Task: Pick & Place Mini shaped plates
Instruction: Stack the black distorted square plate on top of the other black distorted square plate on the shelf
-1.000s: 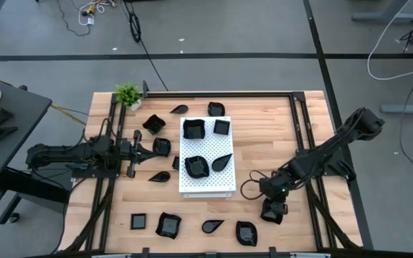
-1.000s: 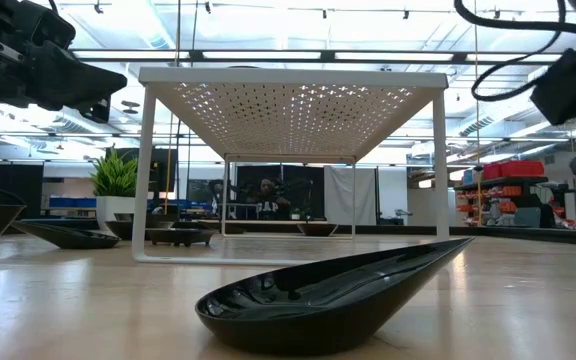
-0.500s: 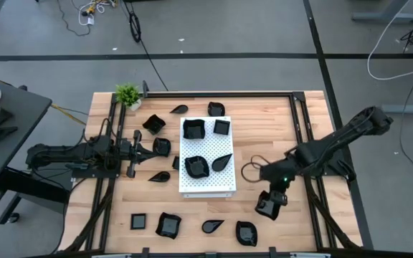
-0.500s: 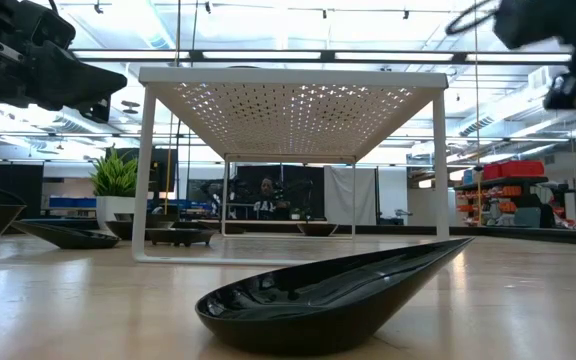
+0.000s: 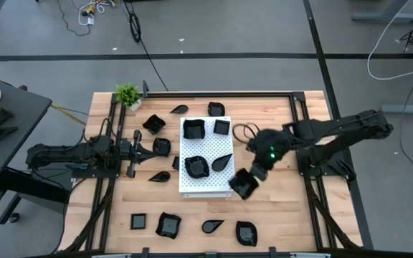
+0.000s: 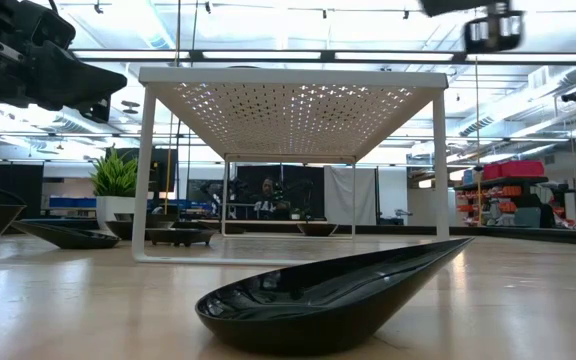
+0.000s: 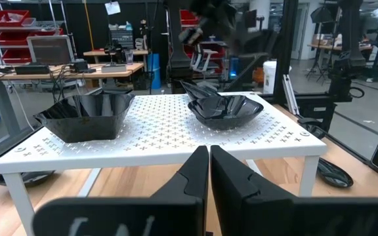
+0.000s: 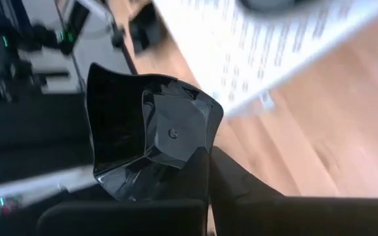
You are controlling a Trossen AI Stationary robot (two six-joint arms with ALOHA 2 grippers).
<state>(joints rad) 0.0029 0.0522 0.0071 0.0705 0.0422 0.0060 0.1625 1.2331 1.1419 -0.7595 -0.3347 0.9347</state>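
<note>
The right gripper [image 5: 250,179] has its jaws clamped on the rim of a wavy-edged black plate [image 5: 244,184]. In the right wrist view that plate [image 8: 151,134] sits tilted just past the dark fingers [image 8: 199,172], glossy and lifted off the wood. From above, the held plate hangs right at the near right corner of the white perforated board [image 5: 206,183], and the right arm stretches in from the bench's right side.

The left gripper [image 5: 151,149] waits on the left side of the bench with its jaws pressed together on nothing; the left wrist view shows the two fingers [image 7: 205,172] meeting, aimed at the board [image 7: 156,141].

Four plates [image 5: 194,129] sit on top of the board: two at the far end, two around the middle. The wrist view catches a square-ish one [image 7: 84,117] and a rounder bowl-like one [image 7: 225,109] up there.

More small black plates lie on the wood around the board. There's a row along the near edge, including a flat square one [image 5: 139,221] and a leaf-shaped one [image 5: 211,226]. That leaf dish [image 6: 333,295] fills the front of the low view. A little green plant [image 5: 128,95] stands at the far left corner.
</note>
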